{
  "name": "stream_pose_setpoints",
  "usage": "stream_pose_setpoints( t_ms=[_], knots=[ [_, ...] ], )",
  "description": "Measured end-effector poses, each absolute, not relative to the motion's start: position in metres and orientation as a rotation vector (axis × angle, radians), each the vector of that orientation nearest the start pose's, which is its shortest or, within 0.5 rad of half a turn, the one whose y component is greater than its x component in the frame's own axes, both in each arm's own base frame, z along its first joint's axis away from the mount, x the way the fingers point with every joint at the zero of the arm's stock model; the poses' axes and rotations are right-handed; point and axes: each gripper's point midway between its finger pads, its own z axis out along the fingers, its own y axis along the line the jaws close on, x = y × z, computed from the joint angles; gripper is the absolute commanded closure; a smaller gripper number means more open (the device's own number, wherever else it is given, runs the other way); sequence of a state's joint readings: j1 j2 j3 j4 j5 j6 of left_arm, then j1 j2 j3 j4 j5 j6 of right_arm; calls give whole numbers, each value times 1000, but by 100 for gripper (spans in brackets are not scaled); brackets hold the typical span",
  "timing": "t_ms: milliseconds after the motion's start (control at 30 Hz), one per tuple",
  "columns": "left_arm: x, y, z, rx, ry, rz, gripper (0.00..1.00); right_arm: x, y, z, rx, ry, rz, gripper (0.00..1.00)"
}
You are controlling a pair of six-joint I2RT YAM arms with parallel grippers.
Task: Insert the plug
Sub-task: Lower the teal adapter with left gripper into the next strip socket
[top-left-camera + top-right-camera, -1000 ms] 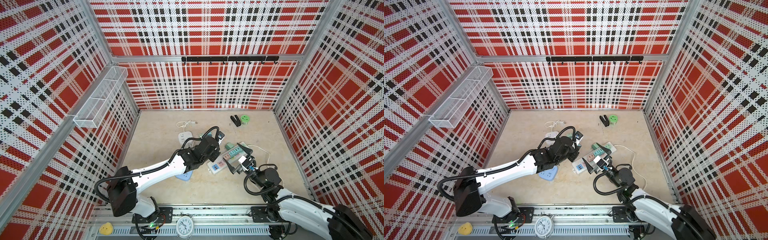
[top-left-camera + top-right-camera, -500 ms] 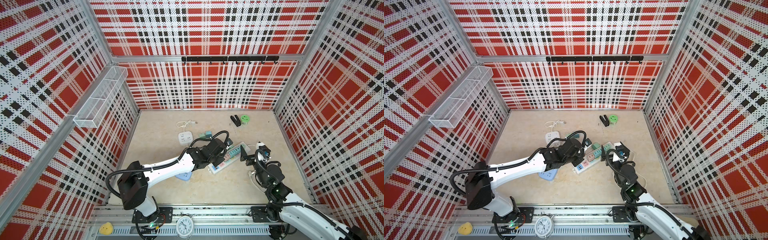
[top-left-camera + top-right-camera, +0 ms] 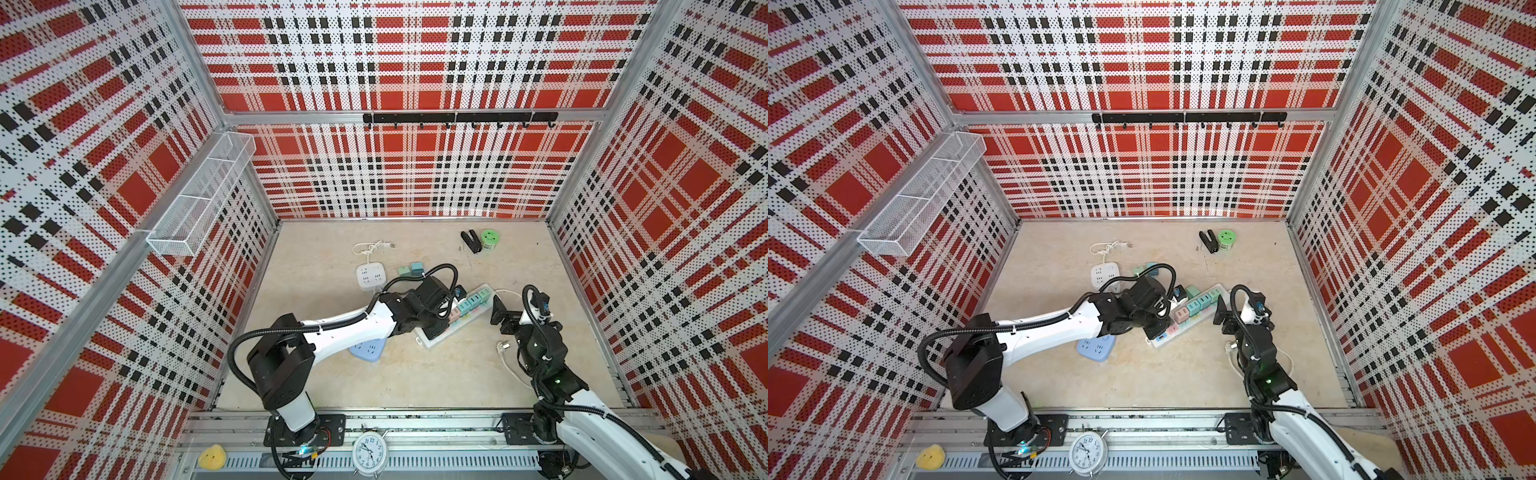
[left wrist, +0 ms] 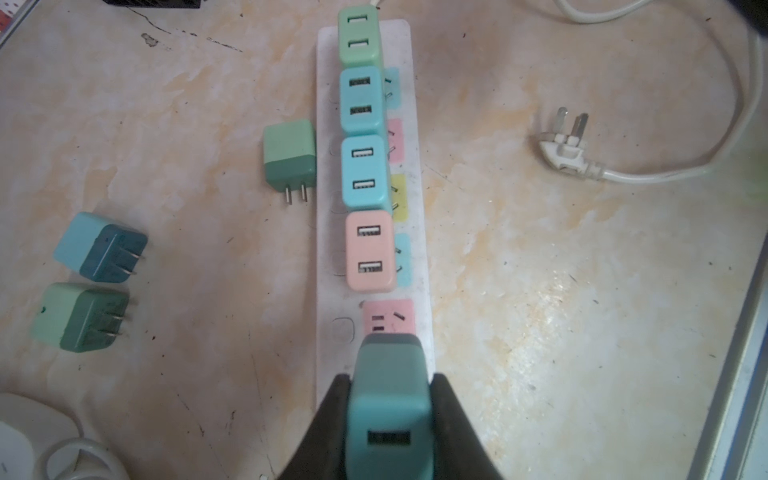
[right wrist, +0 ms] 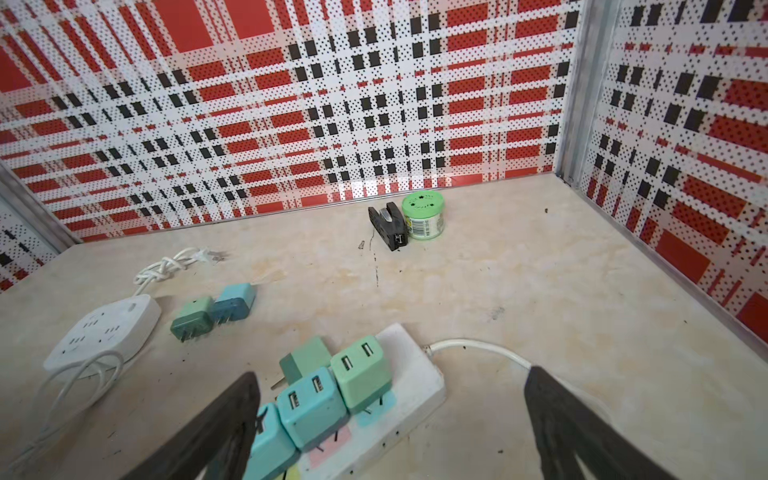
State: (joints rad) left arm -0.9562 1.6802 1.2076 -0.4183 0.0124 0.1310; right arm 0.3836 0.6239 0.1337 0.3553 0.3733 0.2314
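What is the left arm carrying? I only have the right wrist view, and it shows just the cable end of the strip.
Observer: The left fingers are shut on a teal charger, USB port facing the left wrist camera.
Operator: Which socket is it at?
Observer: The free pink socket, right next to the pink charger. The teal charger's prongs are not in yet.
Operator: And where does that cable end?
Observer: At a white plug lying loose, prongs bare, plugged into nothing.
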Motion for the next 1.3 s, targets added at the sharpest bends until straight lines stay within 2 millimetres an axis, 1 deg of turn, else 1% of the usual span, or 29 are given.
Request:
stream_pose_setpoints(
  t_ms=[167, 267, 500, 667, 767, 900, 1300],
  knots=[
    [258, -369, 116, 1315, 2166, -356, 100, 285, 30, 152, 231, 1728, 147, 0],
    [259, -370, 111, 1322, 2180, -352, 100, 285, 28, 146, 256, 1742, 156, 0],
    [265, -371, 91, 1321, 2229, -338, 100, 288, 30, 141, 279, 1753, 181, 0],
    [273, -376, 90, 1300, 2237, -347, 100, 288, 31, 140, 280, 1756, 187, 0],
    [274, -376, 86, 1301, 2245, -346, 100, 289, 32, 136, 276, 1773, 189, 0],
    [275, -375, 86, 1298, 2246, -340, 100, 289, 33, 133, 273, 1785, 190, 0],
    [278, -378, 82, 1314, 2263, -286, 100, 290, 33, 129, 274, 1798, 189, 0]
  ],
)
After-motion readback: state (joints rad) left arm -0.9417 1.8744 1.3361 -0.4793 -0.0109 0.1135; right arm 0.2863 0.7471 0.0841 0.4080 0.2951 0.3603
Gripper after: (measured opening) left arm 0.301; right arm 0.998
